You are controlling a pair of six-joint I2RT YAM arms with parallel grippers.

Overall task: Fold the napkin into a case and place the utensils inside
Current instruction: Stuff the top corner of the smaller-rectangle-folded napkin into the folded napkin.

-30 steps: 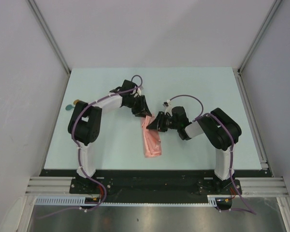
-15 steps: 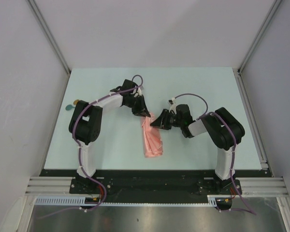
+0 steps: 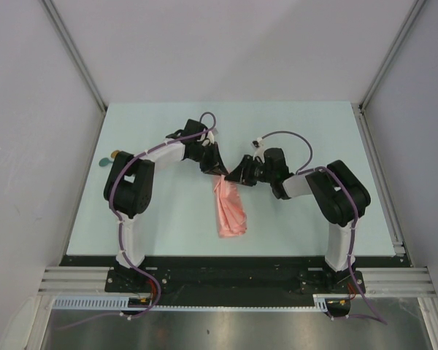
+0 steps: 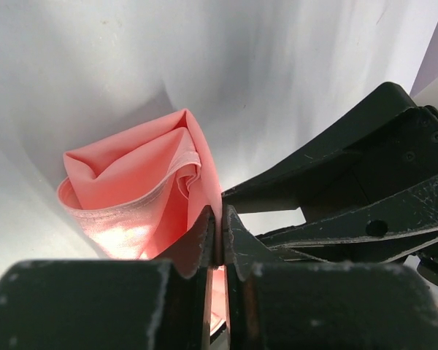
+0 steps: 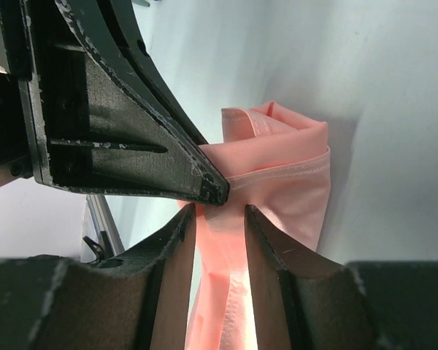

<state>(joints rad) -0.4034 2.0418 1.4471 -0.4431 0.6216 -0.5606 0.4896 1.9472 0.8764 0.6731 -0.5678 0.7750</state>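
The salmon-pink napkin (image 3: 231, 210) lies as a narrow folded strip, the case shape, at the table's middle. Its far end is lifted and bunched (image 4: 135, 191). My left gripper (image 3: 220, 173) (image 4: 219, 220) is shut on that end's edge, a thin layer of cloth pinched between its tips. My right gripper (image 3: 233, 178) (image 5: 220, 213) meets it from the right, open, its fingers straddling the pink cloth (image 5: 277, 175) just below the left fingertip (image 5: 204, 182). The utensils (image 3: 108, 157) show only as a teal bowl and a golden-brown bowl at the table's left edge, behind my left arm.
The pale green table (image 3: 314, 138) is enclosed by grey walls with metal rails on the left and right (image 3: 379, 168). Both arm bases stand at the near edge. My right gripper's black body (image 4: 350, 189) fills the right of the left wrist view.
My left gripper has shut on the napkin's far end. My right gripper has moved up and left to that same end, and the strip's top has been drawn up and bunched.
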